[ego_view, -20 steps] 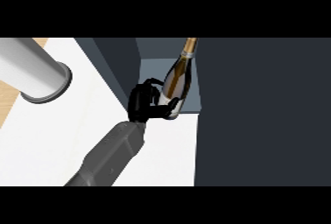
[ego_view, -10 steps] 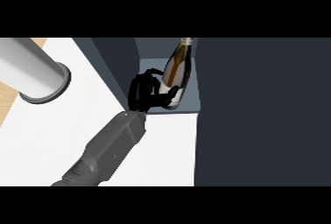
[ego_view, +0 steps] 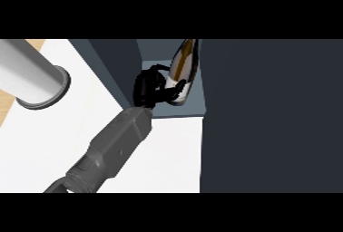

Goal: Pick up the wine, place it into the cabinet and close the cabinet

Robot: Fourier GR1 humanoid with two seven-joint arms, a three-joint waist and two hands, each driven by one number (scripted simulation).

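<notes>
The wine bottle (ego_view: 183, 63) is dark with a white and golden-brown label. It leans inside the open compartment of the dark blue-grey cabinet (ego_view: 175, 111), its base low and its neck pointing away from me. My left hand (ego_view: 150, 86) is at the bottle's lower left, fingers curled round its base. The grey forearm (ego_view: 114, 145) runs up to it from the lower left. The wide dark panel (ego_view: 268, 113) on the right looks like the cabinet's open door. My right hand does not show.
A thick grey cylinder (ego_view: 30, 74) with a flanged end lies across the upper left. The white counter top (ego_view: 47, 136) spreads below it and under my forearm. A strip of wood-coloured surface (ego_view: 8, 108) shows at the far left.
My left hand has carried the bottle deeper into the cabinet's compartment, and the forearm has followed it forward. The bottle's base now sits farther inside.
</notes>
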